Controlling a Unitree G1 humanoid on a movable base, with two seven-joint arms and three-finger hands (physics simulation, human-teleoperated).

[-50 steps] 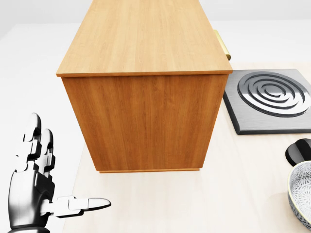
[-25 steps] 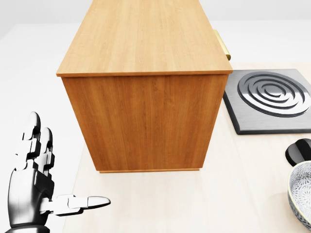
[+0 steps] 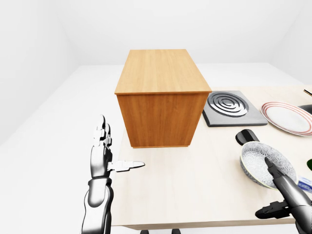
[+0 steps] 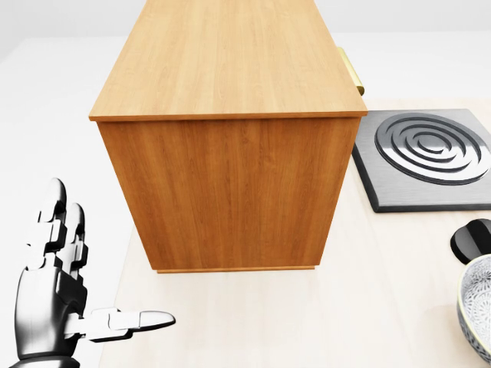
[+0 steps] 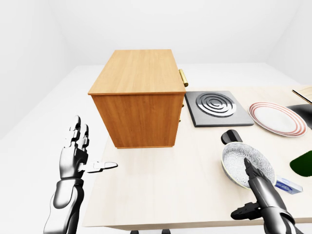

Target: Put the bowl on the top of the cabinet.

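Even, bright, diffuse light is rendered throughout. Only a faint shadow is cast beneath the cabinet [image 3: 161,97]. No blur or glare is seen.

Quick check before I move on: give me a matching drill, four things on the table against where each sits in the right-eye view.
Things:
1. cabinet
2. burner
3. plate
4. bowl

Places:
A. far right, beside the burner
B. lower right, under the right hand
C. left of centre
D. just right of the cabinet

Pairs: 1-C, 2-D, 3-A, 4-B
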